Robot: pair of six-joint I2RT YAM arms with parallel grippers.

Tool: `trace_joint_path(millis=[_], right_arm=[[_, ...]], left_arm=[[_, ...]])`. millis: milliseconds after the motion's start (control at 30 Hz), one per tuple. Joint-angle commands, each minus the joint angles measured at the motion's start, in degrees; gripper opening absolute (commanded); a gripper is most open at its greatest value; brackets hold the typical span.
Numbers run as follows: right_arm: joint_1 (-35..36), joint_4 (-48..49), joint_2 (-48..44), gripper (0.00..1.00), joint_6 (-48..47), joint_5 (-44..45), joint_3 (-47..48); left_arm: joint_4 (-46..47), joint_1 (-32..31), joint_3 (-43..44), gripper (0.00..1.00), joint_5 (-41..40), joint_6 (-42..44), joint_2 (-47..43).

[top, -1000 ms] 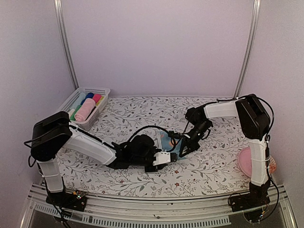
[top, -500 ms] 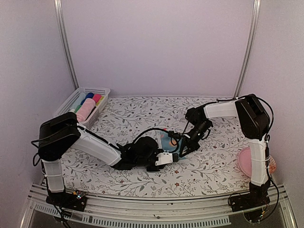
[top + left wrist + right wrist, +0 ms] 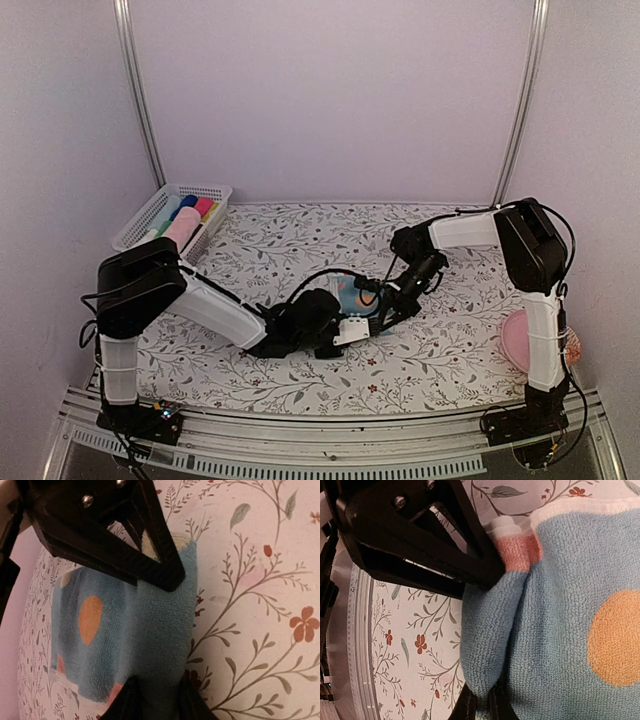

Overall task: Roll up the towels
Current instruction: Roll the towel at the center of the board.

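Right of the basket [image 3: 170, 215] and closer to the arms, the light blue towel [image 3: 345, 292] lies with one edge rolled up. The right gripper [image 3: 485, 635] is pinched tight on that roll. The left gripper [image 3: 160, 632] clamps it too, jaws a bit wider.

The light blue towel [image 3: 150, 625], orange-spotted, lies mostly flat with 1 edge bunched into a raised fold.
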Motion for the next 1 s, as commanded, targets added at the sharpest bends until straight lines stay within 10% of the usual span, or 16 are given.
trace_joint_path(millis=[0, 133, 500, 967], right_arm=[[0.1, -1.1, 2.1, 0.06, -0.8, 2.2, 0.0], [0.0, -1.0, 1.5, 0.12, -1.0, 2.0, 0.1], [-3.0, 6.1, -11.1, 0.54, -1.5, 2.0, -4.8], [-5.3, 27.4, -35.5, 0.66, -11.0, 2.5, -27.2]], left_arm=[[-4.4, 0.5, 0.7, 0.18, -1.3, -2.7, 3.1], [-5.4, 0.7, 1.0, 0.0, -1.3, -3.9, 3.6], [-14.0, 2.1, 3.3, 0.0, 7.1, -10.2, 0.6], [-37.2, 10.3, 20.3, 0.0, 30.2, -20.2, 4.2]])
